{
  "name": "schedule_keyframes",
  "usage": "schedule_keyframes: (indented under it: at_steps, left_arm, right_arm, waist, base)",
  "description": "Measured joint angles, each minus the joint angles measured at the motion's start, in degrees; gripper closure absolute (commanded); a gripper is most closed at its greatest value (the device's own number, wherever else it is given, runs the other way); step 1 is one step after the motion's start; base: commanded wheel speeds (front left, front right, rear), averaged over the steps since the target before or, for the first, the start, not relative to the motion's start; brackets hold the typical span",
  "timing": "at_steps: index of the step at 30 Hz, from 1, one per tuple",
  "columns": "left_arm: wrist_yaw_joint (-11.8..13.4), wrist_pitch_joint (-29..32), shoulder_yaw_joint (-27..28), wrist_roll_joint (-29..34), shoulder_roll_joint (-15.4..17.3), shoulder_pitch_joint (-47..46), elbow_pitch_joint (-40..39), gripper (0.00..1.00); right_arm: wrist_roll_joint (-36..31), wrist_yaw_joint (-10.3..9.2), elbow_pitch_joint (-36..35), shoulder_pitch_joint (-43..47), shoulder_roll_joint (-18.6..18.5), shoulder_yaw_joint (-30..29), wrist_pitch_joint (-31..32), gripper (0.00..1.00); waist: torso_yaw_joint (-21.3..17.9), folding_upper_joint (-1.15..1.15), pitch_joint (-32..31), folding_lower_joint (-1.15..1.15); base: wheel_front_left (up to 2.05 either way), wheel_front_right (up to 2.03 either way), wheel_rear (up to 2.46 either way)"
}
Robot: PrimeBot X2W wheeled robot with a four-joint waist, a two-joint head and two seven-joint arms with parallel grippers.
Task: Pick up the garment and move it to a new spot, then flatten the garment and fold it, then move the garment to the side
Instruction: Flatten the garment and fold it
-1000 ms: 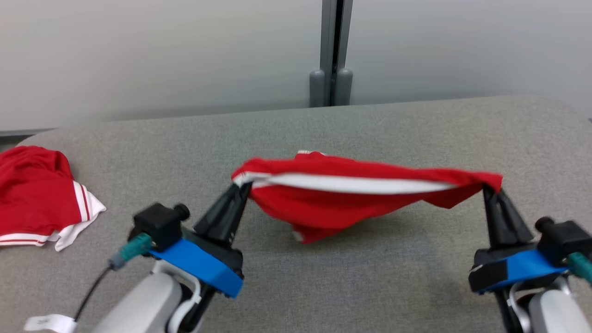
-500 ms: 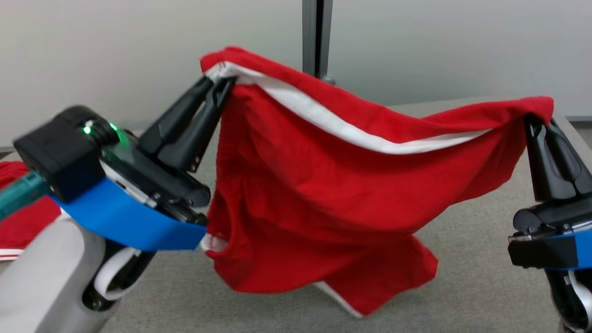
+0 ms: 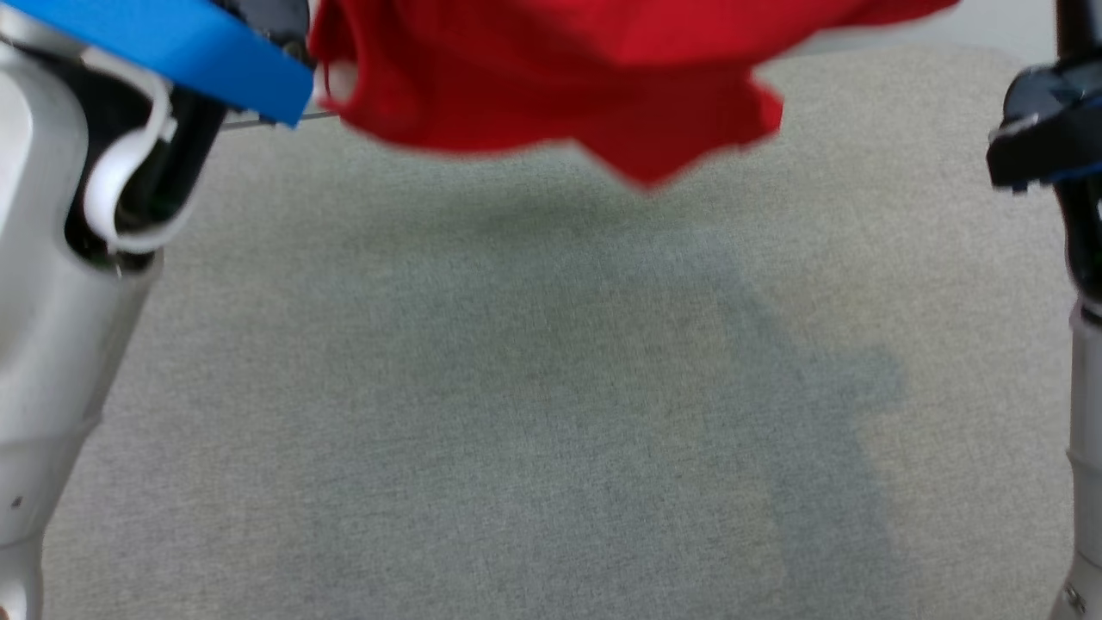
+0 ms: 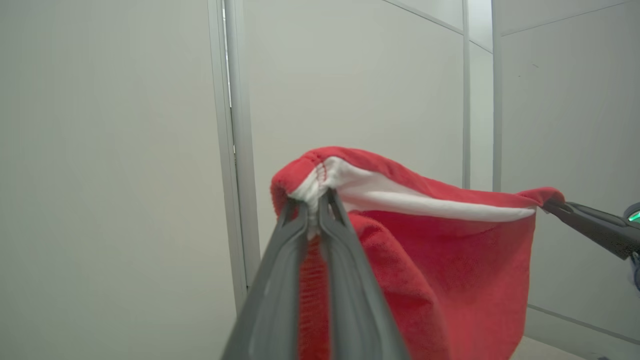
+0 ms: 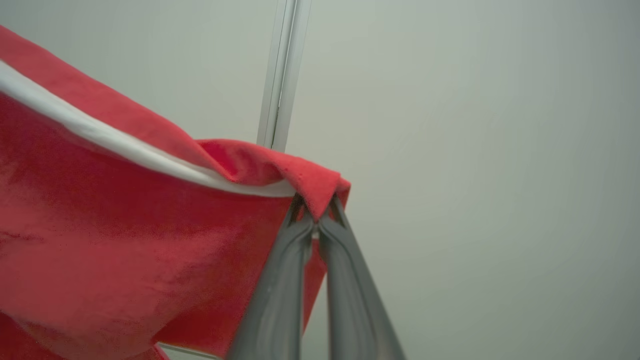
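Observation:
The garment is red with a white band along its top edge, and it hangs in the air well above the grey table. In the left wrist view my left gripper is shut on one corner of the garment, at the white band. My right gripper is shut on the opposite corner of the garment, and its dark fingers show at the right of the left wrist view. The cloth droops between the two grips. In the head view its lower hem hangs at the top edge.
A pale partition wall with a vertical grey post stands behind the table. My left forearm rises along the head view's left edge and my right arm along its right edge. The garment's shadow falls on the table.
Both grippers have lifted the garment from just above the table to high above it. The head view has tilted down; the second red garment at far left is out of frame.

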Motion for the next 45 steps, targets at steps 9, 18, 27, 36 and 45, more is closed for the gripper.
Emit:
schedule_keyframes:
  at_steps: [9,18,27,36,45]
  left_arm:
    - [-1.3,-7.8,-4.7,1.9,-3.2,-0.7,13.8,1.0]
    - [-1.5,-16.2,-10.8,-1.2,-3.9,14.6,17.9,1.0]
    - [-1.1,-17.3,-9.2,2.3,-4.0,30.6,6.0,1.0]
    - [3.8,-17.3,-7.2,4.9,-2.7,50.5,-9.5,1.0]
    - [8.6,-13.7,-9.0,3.0,-0.6,59.8,-16.5,1.0]
  right_arm:
    - [-3.8,0.0,15.0,-2.2,6.1,2.1,-8.2,1.0]
    - [-2.1,0.0,27.8,8.0,8.8,3.4,-17.6,1.0]
    - [0.7,0.0,20.9,23.5,8.8,0.5,-20.2,1.0]
    - [0.4,0.0,-2.3,45.7,9.8,-3.8,-12.3,1.0]
    - [-1.1,0.0,-15.5,54.8,10.1,-8.5,-2.2,1.0]
  waist:
    - [-0.6,0.0,8.0,0.0]
    - [1.0,0.0,9.0,0.0]
    - [2.6,0.0,4.0,-0.01]
    - [1.3,0.0,-3.0,-0.03]
    - [1.7,0.0,-4.4,-0.03]
  base:
    - [0.0,0.0,0.0]
    - [0.0,0.0,0.0]
    - [0.0,0.0,0.0]
    - [0.0,0.0,0.0]
    - [0.0,0.0,0.0]
